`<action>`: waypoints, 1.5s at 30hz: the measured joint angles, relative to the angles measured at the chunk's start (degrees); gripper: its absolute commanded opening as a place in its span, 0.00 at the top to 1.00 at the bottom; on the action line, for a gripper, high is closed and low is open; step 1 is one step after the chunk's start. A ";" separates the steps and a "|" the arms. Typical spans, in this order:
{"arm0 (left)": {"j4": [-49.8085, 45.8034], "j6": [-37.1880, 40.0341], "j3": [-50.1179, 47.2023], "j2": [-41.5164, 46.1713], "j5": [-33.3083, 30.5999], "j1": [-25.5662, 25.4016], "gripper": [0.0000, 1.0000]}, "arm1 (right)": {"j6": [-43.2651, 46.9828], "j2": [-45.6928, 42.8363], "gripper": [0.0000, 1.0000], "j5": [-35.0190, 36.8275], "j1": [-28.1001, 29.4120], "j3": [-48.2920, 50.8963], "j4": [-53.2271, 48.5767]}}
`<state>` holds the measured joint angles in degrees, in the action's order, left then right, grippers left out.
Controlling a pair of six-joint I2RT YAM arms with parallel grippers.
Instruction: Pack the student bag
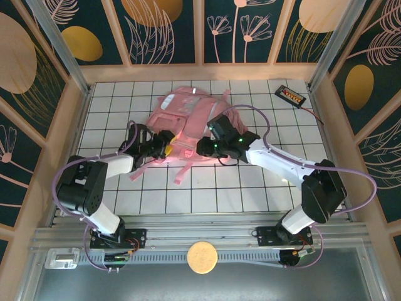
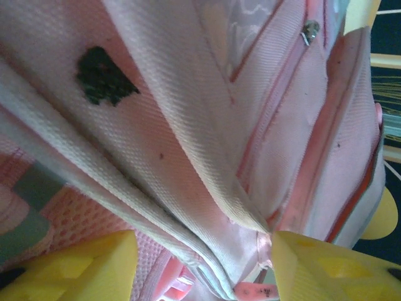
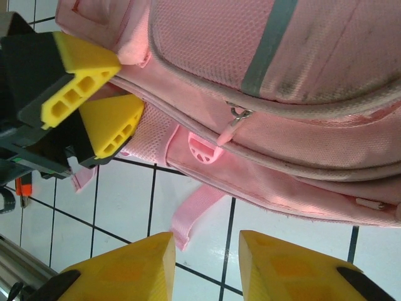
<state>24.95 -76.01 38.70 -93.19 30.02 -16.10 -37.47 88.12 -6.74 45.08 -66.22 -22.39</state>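
Packing looks barely begun: the student bag (image 1: 188, 110) lies flat on the surface (image 1: 250, 188), its zips seemingly closed, my left pincer (image 1: 166, 150) straddling its near-left seam, grip uncertain, and my right pincer (image 3: 207, 263) narrowly parted, empty, just beside its near edge.

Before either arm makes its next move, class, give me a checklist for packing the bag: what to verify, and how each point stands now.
1. Bag lying on the table: ok.
2. Left gripper astride a bag fold: ok.
3. Left gripper clamped on that fold: cannot tell.
4. Right gripper open and empty: ok.
5. Strap clear of the right gripper: cannot tell.
6. Zip open for packing: cannot tell.
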 measured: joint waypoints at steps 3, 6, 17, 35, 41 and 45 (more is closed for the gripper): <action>0.74 -0.61 0.63 -1.11 0.07 -0.61 0.57 | -1.07 0.37 0.66 1.68 0.74 -0.72 -0.22; 1.07 -0.87 1.73 -1.97 -0.02 -1.81 0.61 | -2.05 1.31 0.59 3.17 1.16 -1.79 -0.70; 2.58 -3.82 2.14 -3.63 -0.92 -4.50 0.84 | -2.49 2.27 0.53 5.68 1.27 -2.43 -2.49; 3.80 -7.87 3.76 -4.28 -2.01 -7.15 0.96 | -3.19 9.60 0.57 8.66 1.14 -10.16 -5.40; 4.94 -9.20 3.91 -4.28 -2.23 -8.22 0.96 | -3.82 10.40 0.60 10.60 0.79 -10.36 -6.40; 5.27 -9.86 4.02 -4.28 -2.27 -8.72 0.97 | -4.15 11.39 0.62 11.69 0.24 -10.56 -7.06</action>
<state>30.22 -85.86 42.72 -97.47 27.75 -24.82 -41.63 99.50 4.95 45.32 -76.77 -29.45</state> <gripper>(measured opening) 0.079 0.388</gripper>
